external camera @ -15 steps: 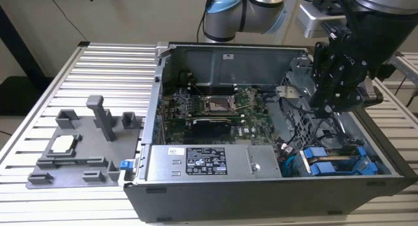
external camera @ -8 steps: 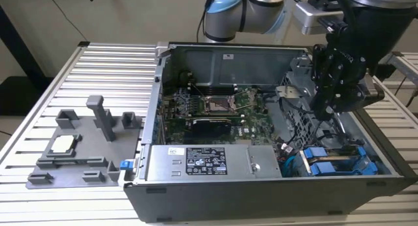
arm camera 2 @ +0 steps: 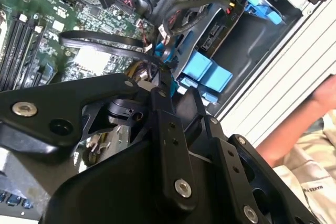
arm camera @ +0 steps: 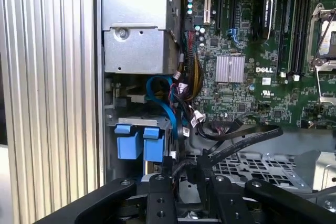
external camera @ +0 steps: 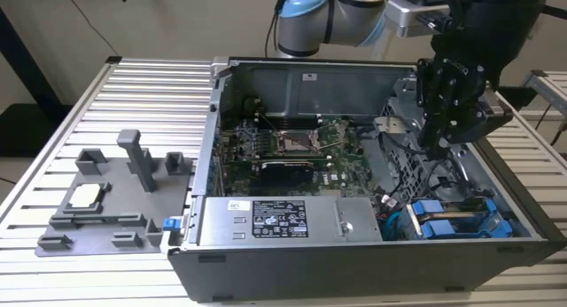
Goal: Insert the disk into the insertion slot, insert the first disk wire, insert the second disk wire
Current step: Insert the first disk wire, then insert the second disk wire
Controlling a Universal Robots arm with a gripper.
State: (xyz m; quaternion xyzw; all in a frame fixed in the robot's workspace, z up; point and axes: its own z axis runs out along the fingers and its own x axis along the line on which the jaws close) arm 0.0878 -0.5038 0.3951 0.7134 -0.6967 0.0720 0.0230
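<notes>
NEAR CORNER, OPEN CASE: On the exterior view's right, at the near end of an open dark-grey computer case (external camera: 354, 270), the silver-grey disk in its bright blue plastic carrier frame (external camera: 440, 228) sits in the insertion slot (arm camera: 131, 121). The slot is a rectangular bay of a grey sheet-metal drive cage. Blue plastic parts sit just beside the disk, and whether they hold a second drive, one that might be the task's own, cannot be told for sure. Along the same near wall lies a large silver labelled power-supply box (external camera: 283, 220). Behind both spreads the green motherboard (external camera: 293, 144).

The black end effector (external camera: 436, 142) hangs over the case's right side, farther back than the cage and above it, apart from the disk. In the first wrist view the blue carrier fronts lie near it, off to one side, with a loop of blue cable (arm camera: 164, 100) and black flat cables (arm camera: 247, 136) around them. The end effector is partly open.

To the exterior view's left, a grey plastic fixture (external camera: 115, 201) rests on the ribbed aluminium counter (external camera: 142, 88). Farthest back rises the silver-and-blue robot arm (external camera: 310, 18).
</notes>
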